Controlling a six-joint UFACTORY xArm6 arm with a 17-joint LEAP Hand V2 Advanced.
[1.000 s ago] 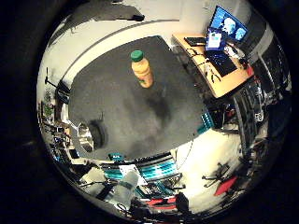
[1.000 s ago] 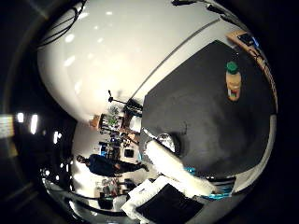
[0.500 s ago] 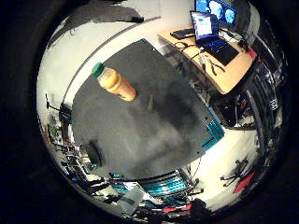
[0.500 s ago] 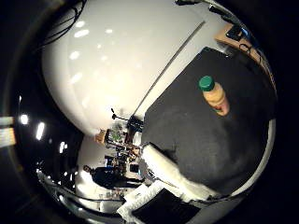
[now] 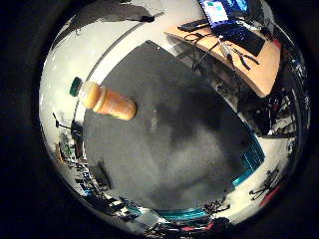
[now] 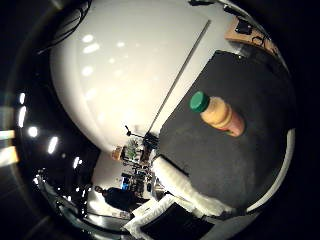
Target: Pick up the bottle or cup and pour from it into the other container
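A plastic bottle of orange juice with a green cap stands upright on the dark grey table top, near one edge of it. The thumb side palm view shows the same bottle, a little way off from the palm. My right hand appears only as a white finger stretched out straight along the table's edge in that view, holding nothing. No cup or other container can be made out in either view.
A wooden desk with an open laptop stands beyond the table's far side. A white floor surrounds the table. Equipment clutter sits beyond another edge of the table.
Both views have swung as the hand moved and turned. The bottle now looks larger and closer. The metal cup seen one second ago is out of view.
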